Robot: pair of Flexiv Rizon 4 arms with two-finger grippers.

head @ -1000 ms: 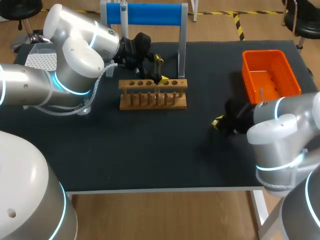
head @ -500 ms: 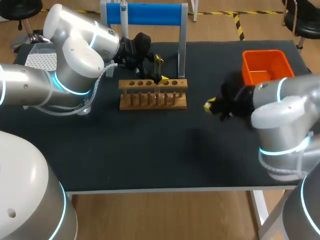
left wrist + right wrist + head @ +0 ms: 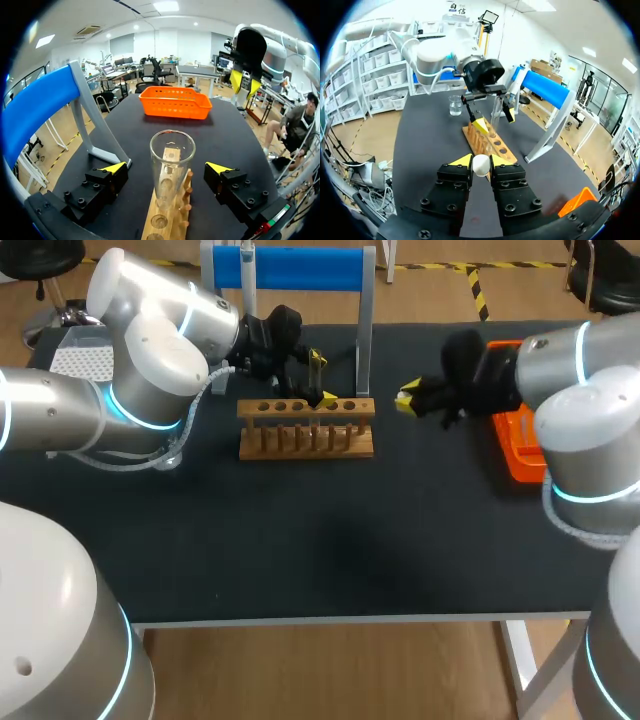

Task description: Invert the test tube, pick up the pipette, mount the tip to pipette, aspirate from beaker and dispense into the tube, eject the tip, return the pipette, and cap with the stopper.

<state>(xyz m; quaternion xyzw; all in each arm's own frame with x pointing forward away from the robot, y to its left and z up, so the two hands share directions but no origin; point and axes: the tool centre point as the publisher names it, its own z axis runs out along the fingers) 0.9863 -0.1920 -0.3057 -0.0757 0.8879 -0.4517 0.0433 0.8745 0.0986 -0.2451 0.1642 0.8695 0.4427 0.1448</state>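
A clear glass test tube (image 3: 170, 165) stands upright, mouth up, in the wooden rack (image 3: 306, 430). My left gripper (image 3: 322, 378) is open around the tube, its yellow fingertips (image 3: 116, 167) apart from the glass on both sides. To the right of the rack, above the table, my right gripper (image 3: 407, 400) is shut on a small white stopper (image 3: 481, 165). In the right wrist view the rack (image 3: 490, 141), the tube (image 3: 496, 116) and my left gripper (image 3: 494, 120) lie ahead of the stopper.
A blue pipette stand (image 3: 290, 268) rises behind the rack. An orange basket (image 3: 505, 445) sits at the right, partly hidden by my right arm. A small glass beaker (image 3: 454, 105) stands left of the rack. A white tip box (image 3: 80, 360) is at the far left.
My right arm has carried the stopper from the front right of the table back and leftward, towards the rack. The left arm and tube have stayed still.
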